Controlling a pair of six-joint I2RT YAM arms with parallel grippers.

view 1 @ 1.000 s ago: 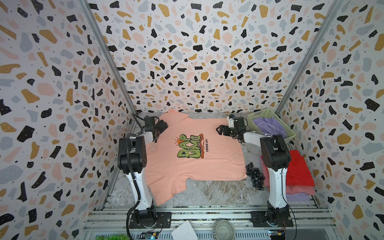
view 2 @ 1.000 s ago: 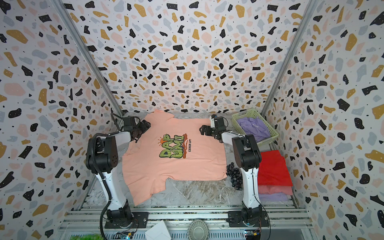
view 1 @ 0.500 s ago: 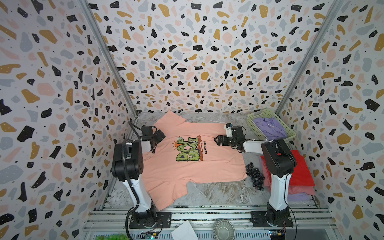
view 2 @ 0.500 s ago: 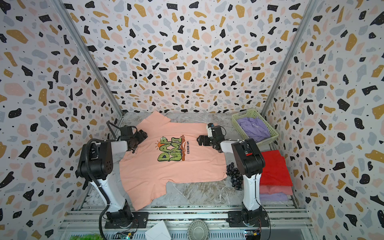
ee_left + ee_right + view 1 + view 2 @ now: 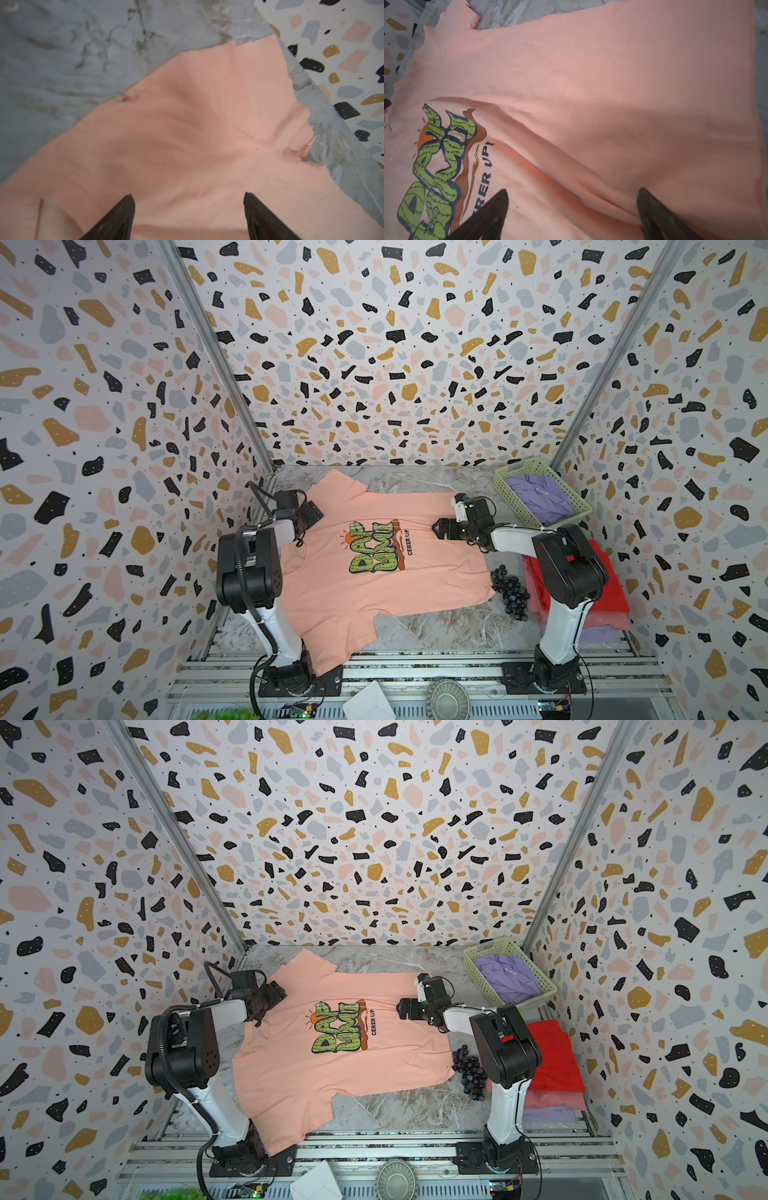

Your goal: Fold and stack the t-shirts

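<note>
The peach t-shirt with the green print and "CERER UP" lies spread face up on the marble table in both top views. My left gripper hovers open over the shirt's far left shoulder, only cloth showing between its fingers. My right gripper stands open over the shirt's right part, beside the print, above a long crease. A folded red tee tops a stack with a pink one and a lavender one at the right. Another lavender tee sits crumpled in the basket.
The pale green basket stands at the far right corner. Dark grapes lie between the shirt's right edge and the stack. The shirt's near sleeve hangs over the front rail, where a white paper shape and a metal tin rest.
Both grippers came a little way toward the near side, staying open. The shirt slid toward the front with them, and its near sleeve now overlaps the rail.
</note>
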